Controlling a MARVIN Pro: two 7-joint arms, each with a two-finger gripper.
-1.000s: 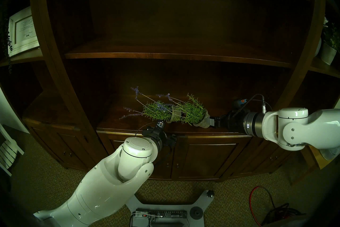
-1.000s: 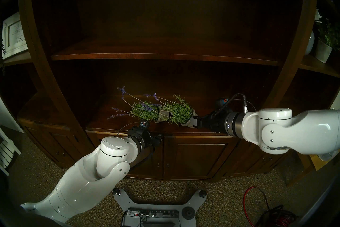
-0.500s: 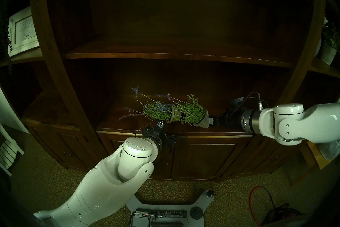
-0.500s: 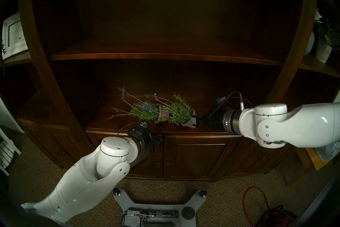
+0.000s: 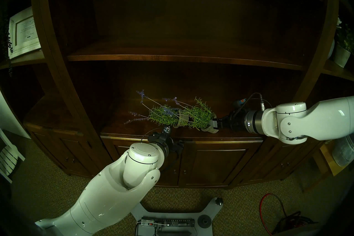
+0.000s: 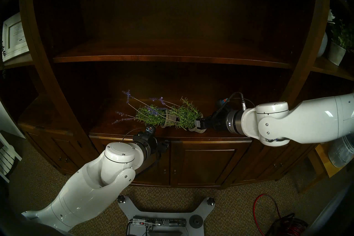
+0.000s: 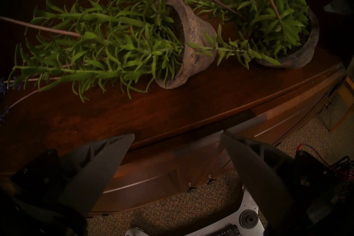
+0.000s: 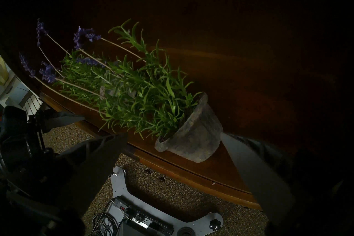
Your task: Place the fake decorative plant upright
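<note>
Two fake lavender plants lie on their sides on the wooden cabinet top [image 5: 239, 135], with stems pointing left. The left plant's grey pot [image 5: 182, 119] [image 7: 191, 42] is near the middle. The right plant's pot [image 5: 208, 128] [image 8: 195, 138] lies beside it. My right gripper [image 5: 215, 124] [image 8: 173, 134] is open at this right pot's base, one finger close by the pot's wall and the other out over the counter's front edge. My left gripper [image 5: 179, 145] [image 7: 177, 134] hangs open and empty just past the counter's front edge, in front of the left plant.
A shelf board [image 5: 172, 57] runs above the counter. A framed picture [image 5: 24, 32] stands on the left side shelf and a potted plant in a white pot [image 5: 342, 55] on the right one. A red cable [image 5: 268, 210] lies on the carpet.
My right arm has moved left along the counter, bringing its open fingers up to the right pot's base. Left arm and both plants have not moved.
</note>
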